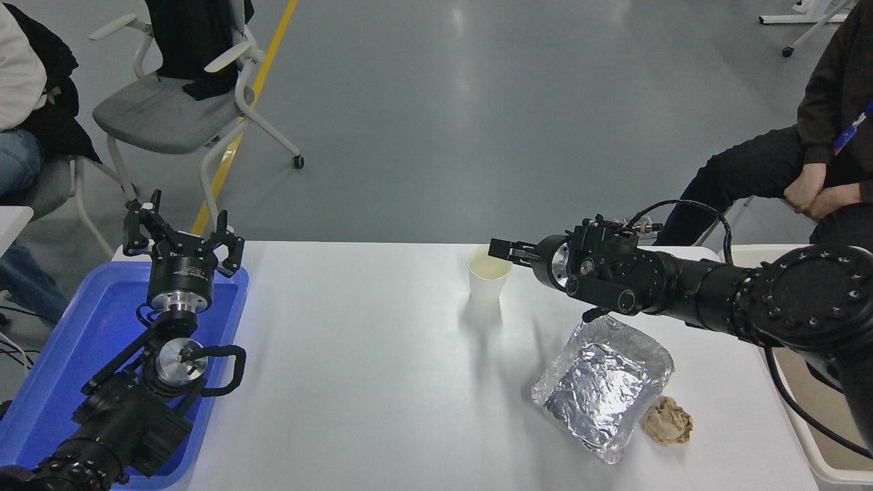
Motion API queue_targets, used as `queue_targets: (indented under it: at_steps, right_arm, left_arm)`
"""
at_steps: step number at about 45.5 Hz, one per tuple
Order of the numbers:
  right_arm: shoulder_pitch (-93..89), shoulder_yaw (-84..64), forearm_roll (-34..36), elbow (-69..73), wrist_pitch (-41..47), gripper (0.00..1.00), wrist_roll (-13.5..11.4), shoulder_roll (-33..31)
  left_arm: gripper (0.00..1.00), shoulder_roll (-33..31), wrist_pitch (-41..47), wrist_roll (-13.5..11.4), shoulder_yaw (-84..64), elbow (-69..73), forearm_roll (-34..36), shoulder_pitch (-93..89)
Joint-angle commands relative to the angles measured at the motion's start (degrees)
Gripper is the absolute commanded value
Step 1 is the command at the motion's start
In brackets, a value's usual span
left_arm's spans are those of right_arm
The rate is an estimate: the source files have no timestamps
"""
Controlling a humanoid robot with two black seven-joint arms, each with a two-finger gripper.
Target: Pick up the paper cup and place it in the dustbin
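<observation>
The white paper cup (pixel 489 279) stands upright near the far edge of the white table (pixel 354 382). My right gripper (pixel 502 250) reaches in from the right, low over the table, with its open tips at the cup's right rim; I cannot tell whether they touch it. The beige dustbin (pixel 815 450) stands at the table's right end, mostly hidden behind my right arm. My left gripper (pixel 183 228) is open and parked over the blue tray at the lower left.
A crumpled foil tray (pixel 603 389) and a brown paper ball (pixel 668 421) lie right of centre, below my right arm. The blue tray (pixel 61 368) is at the left. A person (pixel 818 136) sits beyond the right corner; a chair (pixel 170 109) stands far left.
</observation>
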Motion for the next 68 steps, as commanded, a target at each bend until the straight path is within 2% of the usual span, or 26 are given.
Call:
queue_targets:
  at_steps: [1, 44, 51, 56, 60, 63, 68]
  right_arm:
    - [-2.6, 2.9, -1.3, -2.2, -0.5, 1.00, 0.0, 0.4]
    - [-5.8, 6.0, -3.3, -3.7, -0.4, 1.00, 0.0, 0.4]
    - [-5.8, 6.3, -3.4, -3.7, -0.2, 0.97, 0.0, 0.4]
    - [-6.0, 6.3, -3.8, -3.7, 0.2, 0.88, 0.0, 0.4]
    - [-6.0, 6.3, -4.2, -3.6, 0.3, 0.74, 0.0, 0.4]
    - [-6.1, 6.3, -4.2, -3.4, 0.4, 0.71, 0.0, 0.4]
    - [-6.2, 6.3, -4.3, -3.2, 0.6, 0.52, 0.0, 0.4]
  left_arm:
    - [0.99, 0.0, 0.0, 0.0, 0.0, 0.0, 0.0, 0.0]
    - [0.99, 0.0, 0.0, 0.0, 0.0, 0.0, 0.0, 0.0]
    - [0.99, 0.0, 0.0, 0.0, 0.0, 0.0, 0.0, 0.0]
    - [0.99, 0.0, 0.0, 0.0, 0.0, 0.0, 0.0, 0.0]
    - [0.99, 0.0, 0.0, 0.0, 0.0, 0.0, 0.0, 0.0]
    - [0.99, 0.0, 0.0, 0.0, 0.0, 0.0, 0.0, 0.0]
    - [0.99, 0.0, 0.0, 0.0, 0.0, 0.0, 0.0, 0.0]
